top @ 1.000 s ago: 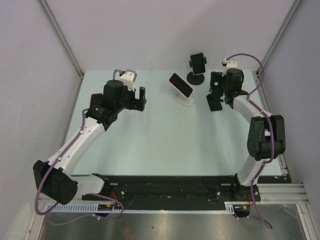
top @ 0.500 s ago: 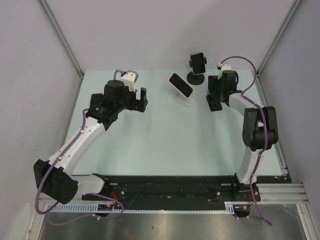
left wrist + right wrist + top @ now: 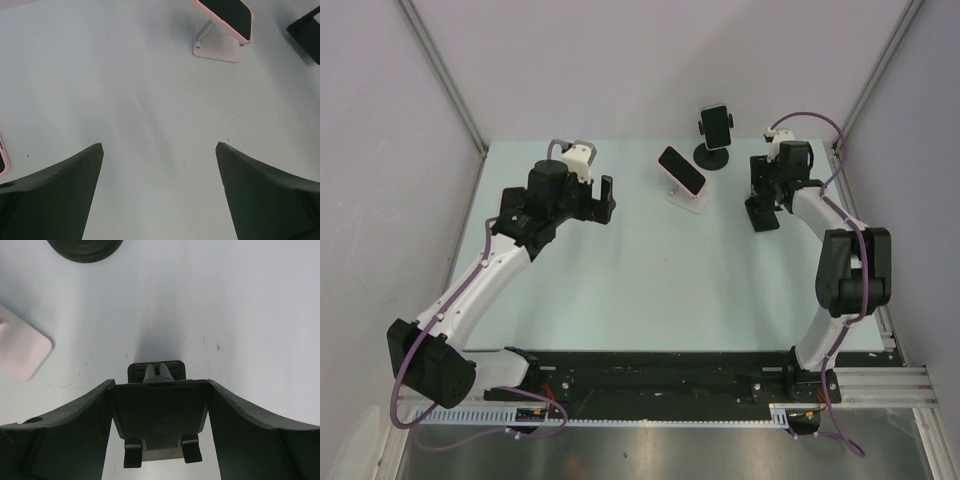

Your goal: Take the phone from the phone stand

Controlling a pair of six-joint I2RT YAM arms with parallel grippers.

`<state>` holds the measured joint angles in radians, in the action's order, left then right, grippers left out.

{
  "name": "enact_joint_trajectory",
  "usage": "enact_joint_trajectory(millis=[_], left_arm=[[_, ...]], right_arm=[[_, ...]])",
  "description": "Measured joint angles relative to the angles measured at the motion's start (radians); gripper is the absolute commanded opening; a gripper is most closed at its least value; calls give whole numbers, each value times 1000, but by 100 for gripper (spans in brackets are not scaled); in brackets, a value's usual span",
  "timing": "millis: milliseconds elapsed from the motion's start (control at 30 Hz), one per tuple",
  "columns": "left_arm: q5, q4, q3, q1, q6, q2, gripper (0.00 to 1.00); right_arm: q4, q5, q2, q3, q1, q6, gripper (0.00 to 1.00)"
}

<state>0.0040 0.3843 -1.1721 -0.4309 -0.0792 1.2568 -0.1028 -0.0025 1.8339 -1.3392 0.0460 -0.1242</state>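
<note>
My right claw (image 3: 160, 385) looks clamped on the black textured slab (image 3: 159, 415) between its fingers. I judge it rigid, light and likely slippery, so I'd grip its side edges. Left claw (image 3: 159, 146) gapes.

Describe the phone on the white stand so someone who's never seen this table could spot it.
On the far half of the pale table, two phones stand close together. The pink-cased phone is the nearer, left one, tilted on a white stand; the other phone sits on a black stand.
</note>
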Motion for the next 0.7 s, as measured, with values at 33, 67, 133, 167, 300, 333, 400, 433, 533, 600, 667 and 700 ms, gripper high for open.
enact_joint_trajectory(millis=[33,67,133,167,300,333,400,433,533,600,667,700], left_arm=[[-3,0,0,0,0,0,100],[-7,0,0,0,0,0,100],[-12,0,0,0,0,-2,100],[-18,0,2,0,0,-4,100],[-35,0,8,0,0,-21,100],[-40,0,10,0,0,-27,100],[-51,1,13,0,1,-39,100],[-54,0,14,0,1,-43,100],[-60,0,14,0,1,-58,100],[-62,-1,15,0,1,-68,100],[-63,-1,15,0,1,-80,100],[-64,-2,15,0,1,-87,100]], right_arm=[[-8,6,-29,18,-4,-3,49],[-16,8,-65,42,-10,-6,49],[-24,9,-148,94,-30,-11,48],[-25,10,-193,126,-45,-13,48],[-15,2,-371,268,-135,-32,47],[-13,-5,-414,304,-164,-35,47],[-2,-9,-491,379,-219,-34,47],[4,-7,-526,415,-246,-34,46],[17,-2,-607,497,-304,-38,49],[18,-19,-640,526,-345,-51,51],[22,-76,-649,531,-408,-72,52],[28,-98,-649,531,-440,-82,52]])
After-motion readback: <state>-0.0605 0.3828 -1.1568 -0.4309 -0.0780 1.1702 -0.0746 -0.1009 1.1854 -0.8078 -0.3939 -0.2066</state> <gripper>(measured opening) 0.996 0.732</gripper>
